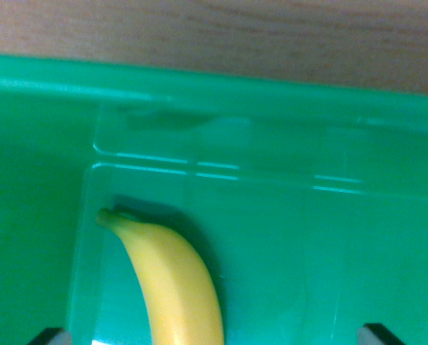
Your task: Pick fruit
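Hand point(214, 336): fingertips spread wide at the bottom edge, gripping nothing.
Banana point(172, 280): between the fingertips, nearer the left one, lying in the green bin point(307, 237).
Tabletop point(214, 29): wood, beyond the bin's rim.

We can't tell the place type: close wrist view shows only a green plastic bin point(286, 215) resting on a wood-grain surface point(221, 32), likely a tabletop setup.

No readable text, labels or numbers appear anywhere.
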### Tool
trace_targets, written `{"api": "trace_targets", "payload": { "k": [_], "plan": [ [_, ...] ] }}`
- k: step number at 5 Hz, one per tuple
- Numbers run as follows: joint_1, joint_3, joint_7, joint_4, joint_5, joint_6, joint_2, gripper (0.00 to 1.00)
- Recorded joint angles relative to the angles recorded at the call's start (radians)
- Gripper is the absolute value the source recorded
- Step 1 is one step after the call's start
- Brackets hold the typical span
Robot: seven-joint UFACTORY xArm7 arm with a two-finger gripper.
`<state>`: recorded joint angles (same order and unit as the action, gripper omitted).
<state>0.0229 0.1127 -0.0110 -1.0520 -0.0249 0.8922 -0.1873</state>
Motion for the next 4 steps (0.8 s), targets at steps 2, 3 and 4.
{"api": "trace_targets", "payload": {
  "k": [2,3,4],
  "plan": [
    [0.0054,0.005,0.006,0.037,-0.0014,-0.041,-0.013,0.00],
    [0.0054,0.005,0.006,0.037,-0.0014,-0.041,-0.013,0.00],
    [0.0104,0.009,0.012,0.071,-0.0026,-0.078,-0.025,0.00]
  ]
}}
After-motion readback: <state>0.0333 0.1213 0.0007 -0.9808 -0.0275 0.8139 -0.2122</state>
